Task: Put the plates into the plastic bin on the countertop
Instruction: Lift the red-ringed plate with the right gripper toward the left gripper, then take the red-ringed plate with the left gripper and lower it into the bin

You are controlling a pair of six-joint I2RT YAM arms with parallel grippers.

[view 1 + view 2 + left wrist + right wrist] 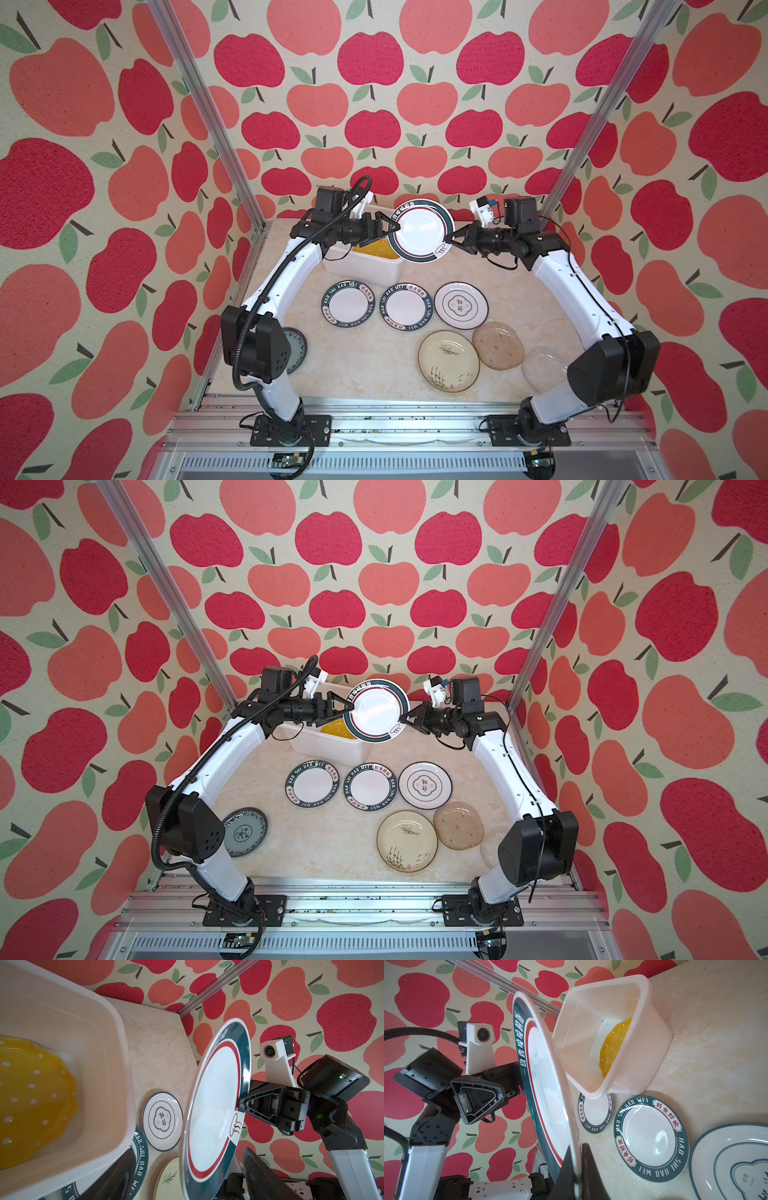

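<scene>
The right gripper [446, 241] clamps the tilted green-rimmed plate [419, 228], raised beside the plastic bin [365, 268] at the countertop's [353, 365] back edge. The left gripper [395, 226] straddles its opposite rim, jaws spread. Other plates [406, 306] crowd the front.

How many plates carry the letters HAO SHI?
2: left lettered plate and right lettered plate, side by side on the countertop before the plastic bin. Arms may hide more.

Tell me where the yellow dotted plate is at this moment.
In both top views the yellow dotted plate lies inside the plastic bin at the back left of the countertop, partly hidden by the raised green-rimmed plate.
</scene>
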